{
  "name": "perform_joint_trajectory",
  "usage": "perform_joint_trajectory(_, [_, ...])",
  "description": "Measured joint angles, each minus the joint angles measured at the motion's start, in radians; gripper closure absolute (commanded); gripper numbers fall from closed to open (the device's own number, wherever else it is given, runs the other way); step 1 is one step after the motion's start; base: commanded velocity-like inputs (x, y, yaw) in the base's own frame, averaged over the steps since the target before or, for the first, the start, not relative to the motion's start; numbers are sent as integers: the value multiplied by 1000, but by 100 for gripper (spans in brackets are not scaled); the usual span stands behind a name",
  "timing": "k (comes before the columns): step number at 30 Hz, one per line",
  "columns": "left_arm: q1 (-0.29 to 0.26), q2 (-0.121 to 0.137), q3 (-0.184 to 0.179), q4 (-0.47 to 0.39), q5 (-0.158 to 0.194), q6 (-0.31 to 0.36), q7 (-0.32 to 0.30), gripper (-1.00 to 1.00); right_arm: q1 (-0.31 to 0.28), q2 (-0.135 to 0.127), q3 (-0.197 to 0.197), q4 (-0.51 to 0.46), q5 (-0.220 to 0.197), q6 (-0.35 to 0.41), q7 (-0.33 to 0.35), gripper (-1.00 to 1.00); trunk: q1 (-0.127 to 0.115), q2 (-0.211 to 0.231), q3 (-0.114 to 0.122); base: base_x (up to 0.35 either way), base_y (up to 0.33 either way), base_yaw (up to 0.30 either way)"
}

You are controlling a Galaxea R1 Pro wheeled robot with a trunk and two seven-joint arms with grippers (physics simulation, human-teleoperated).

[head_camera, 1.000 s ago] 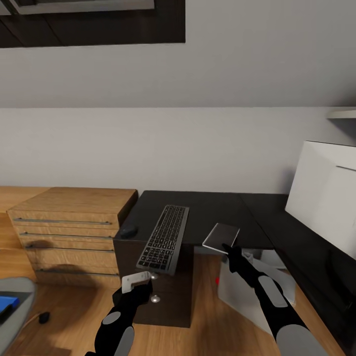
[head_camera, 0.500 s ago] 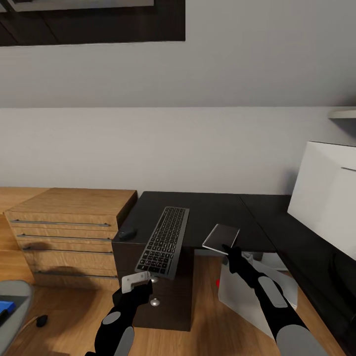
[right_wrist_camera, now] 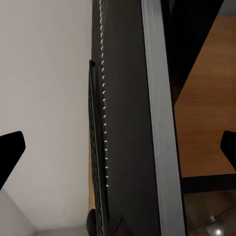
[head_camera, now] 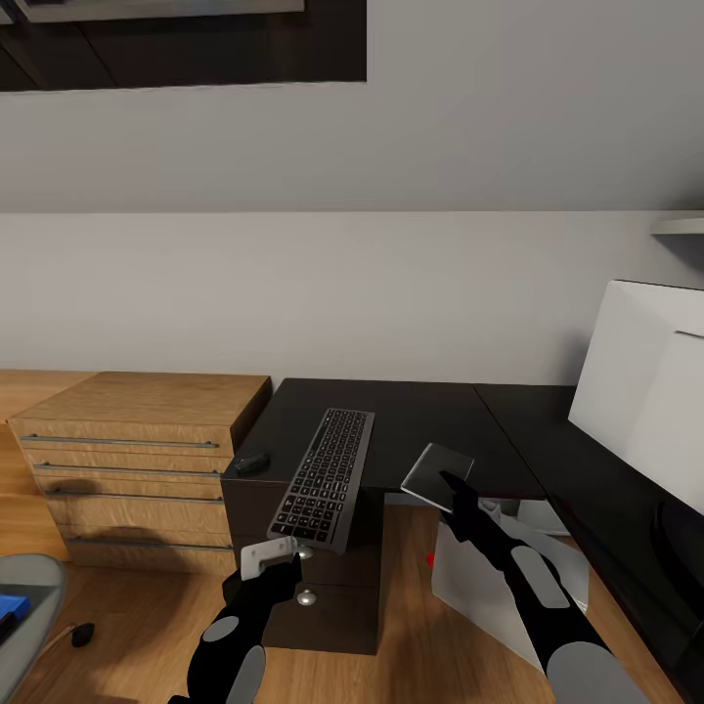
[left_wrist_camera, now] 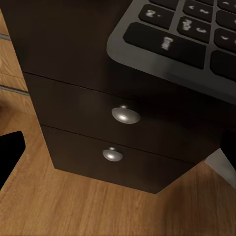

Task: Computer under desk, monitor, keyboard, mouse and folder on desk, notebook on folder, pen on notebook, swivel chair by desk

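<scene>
The dark keyboard (head_camera: 324,475) lies on the black desk (head_camera: 420,411), its near end hanging over the front edge. A black mouse (head_camera: 251,462) sits to its left. The grey notebook (head_camera: 437,468) rests on the desk edge, partly overhanging. My right gripper (head_camera: 452,486) is open at the notebook's near edge; in the right wrist view the notebook's grey edge (right_wrist_camera: 160,123) runs between the spread fingers (right_wrist_camera: 11,152). My left gripper (head_camera: 270,557) is open below the keyboard's end (left_wrist_camera: 172,44), facing the drawer knobs (left_wrist_camera: 125,114). The white monitor (head_camera: 650,381) stands at the right. The pen is out of view.
A white computer case (head_camera: 494,577) stands under the desk. A wooden chest of drawers (head_camera: 137,460) adjoins the desk on the left. The grey swivel chair (head_camera: 29,587) carrying the blue folder (head_camera: 8,612) is at the lower left. A small dark caster of the chair rests on the wood floor.
The view is nearly unchanged. My right gripper has edged up and forward to the notebook's near edge. The left arm has stayed put.
</scene>
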Motion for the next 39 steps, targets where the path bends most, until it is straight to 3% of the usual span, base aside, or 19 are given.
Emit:
perform_joint_trajectory(14, [0,1,1,0,1,0,0,-100,0,-1,0,1,0,0,-1,-100,0,0,0,-25,0,0])
perform_joint_trajectory(34, [0,1,3,0,2,2,0,-100,0,-3,-2,-3,0,-3,-1,-100,1,0,0,-317,-1,0])
perform_joint_trajectory(39, [0,2,4,0,2,1,0,-100,0,-3,0,-10,11,-41,0,-100,1,0,0,-321,-104,0])
